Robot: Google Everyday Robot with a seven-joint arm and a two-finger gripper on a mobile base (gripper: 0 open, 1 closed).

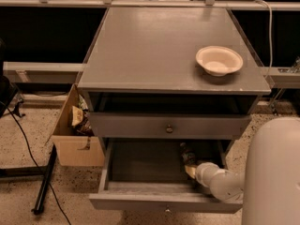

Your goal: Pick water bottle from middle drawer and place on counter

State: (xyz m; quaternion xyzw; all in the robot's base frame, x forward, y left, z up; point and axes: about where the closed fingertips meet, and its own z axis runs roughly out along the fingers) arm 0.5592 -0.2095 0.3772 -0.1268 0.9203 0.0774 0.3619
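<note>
Left edge: dark stand leg [44,182] lies slanted on the speckled floor with a thin cable [23,135] beside it. Whatever it belongs to is cut off by the picture's edge.

Cardboard box [77,149] stands open, just beside the cabinet's left side. Its contents are a jumble and cannot be identified.

Centre: the counter [154,50] is seen from above and in front. The upper drawer [136,124] carries a round knob [169,129], with a dark gap above it under the counter's edge; nothing can be made out in there. The middle drawer [140,165] is pulled well out, its dark floor bare on the left and centre. Its front panel runs down almost to the bottom edge of the view.

Right of centre: a cream bowl [219,60] sits upright on the counter near the front right corner.

In the drawer's right part, the gripper [190,167] is down inside, low over the floor and in shadow. Its grip state cannot be told. The water bottle [186,153] appears only as a dim slanting shape at the gripper's far end, touching or nearly so. It cannot be told whether it is held.

The white arm [220,183] crosses the drawer's right front rim, slanting left and away. The broad white robot body [274,172] fills the lower right and hides the drawer's right front corner.
</note>
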